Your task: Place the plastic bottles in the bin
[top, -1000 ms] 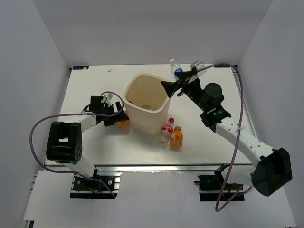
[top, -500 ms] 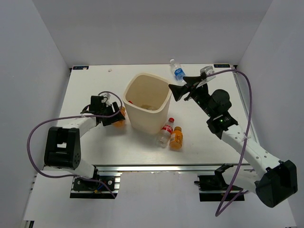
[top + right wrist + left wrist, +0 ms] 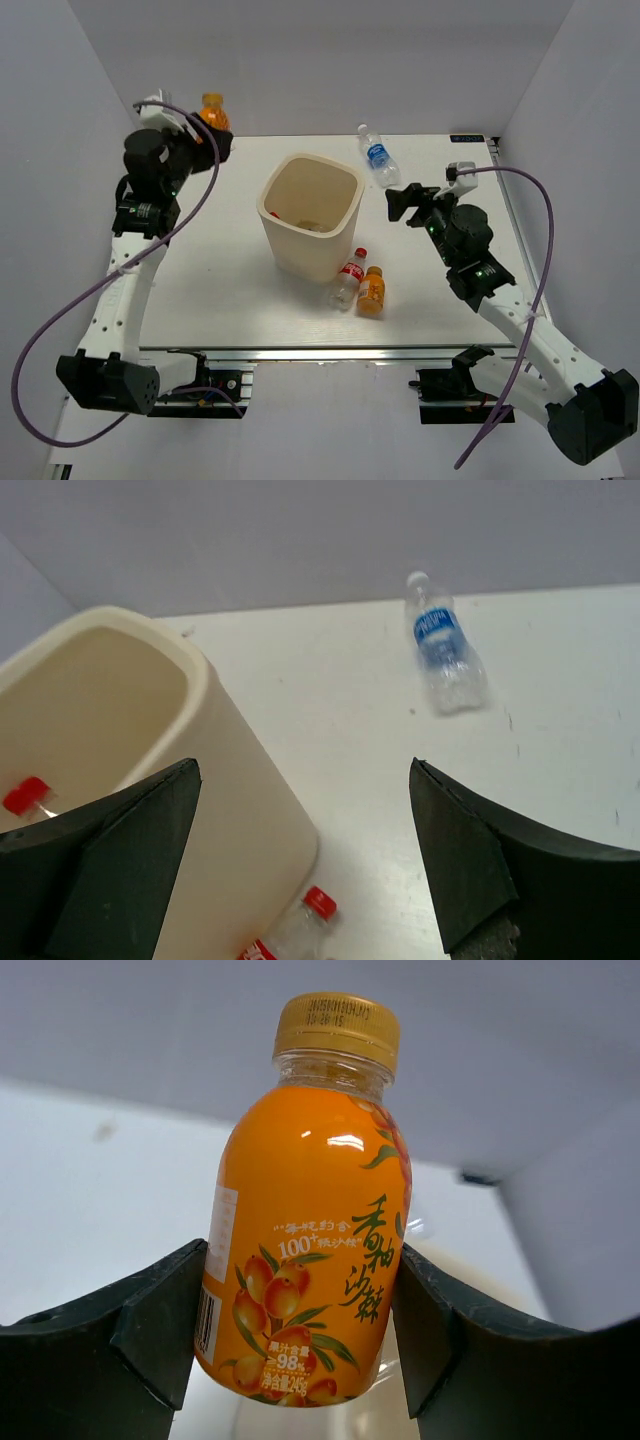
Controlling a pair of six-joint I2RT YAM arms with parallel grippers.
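My left gripper (image 3: 207,128) is raised at the back left, shut on an orange bottle (image 3: 212,104) with a gold cap. In the left wrist view this orange bottle (image 3: 305,1230) stands upright between the two fingers (image 3: 160,1320). The cream bin (image 3: 268,192) stands mid-table, with a red-capped bottle (image 3: 25,795) lying inside. Against its front right foot lie a red-label bottle (image 3: 348,277) and a second orange bottle (image 3: 372,291). A blue-label bottle (image 3: 377,155) lies behind the bin. My right gripper (image 3: 415,195) hangs open to the right of the bin, holding nothing.
White walls close in the table on the left, back and right. The arm bases and a metal rail (image 3: 330,355) run along the near edge. A purple cable (image 3: 545,260) loops off the right arm.
The left gripper shut on the orange bottle beside the bin's left wall and lifted it high to the back left. The right gripper drew back rightwards from the bin's rim, still open.
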